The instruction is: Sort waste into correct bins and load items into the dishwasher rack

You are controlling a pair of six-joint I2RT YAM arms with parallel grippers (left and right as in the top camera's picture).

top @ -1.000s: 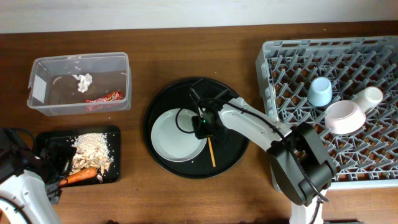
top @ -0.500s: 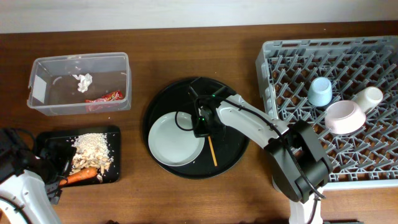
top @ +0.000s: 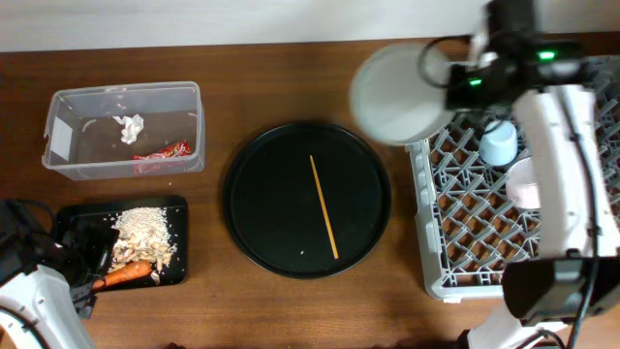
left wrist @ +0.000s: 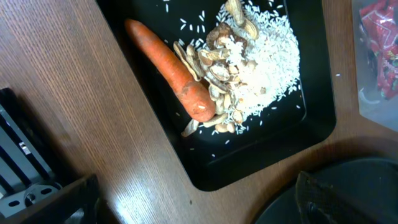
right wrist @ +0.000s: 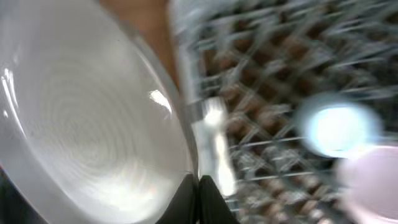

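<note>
The pale grey-green round plate (top: pixel 392 92) is carried high and nearly flat at the far left corner of the large grey pegged dishwasher rack (top: pixel 542 242). It probably still has to be tilted so that it can drop upright between the pegs instead of lying flat. The right claw (right wrist: pixel 199 193) is nearly closed, its fingers pinching the plate's rim, a grip that looks thin for so wide a dish.

A light blue cup (top: pixel 497 145) and a pink bowl (top: pixel 523 184) already sit in the rack. The thin wooden chopstick (top: pixel 325 206) lies alone on the large round black tray (top: pixel 262 223).

The left claw (left wrist: pixel 193 205) is spread wide and holds nothing. It hangs over the near edge of the shallow black rectangular tray (left wrist: pixel 261 155), which holds the orange carrot (left wrist: pixel 171 71) and white rice (left wrist: pixel 264 62).
</note>
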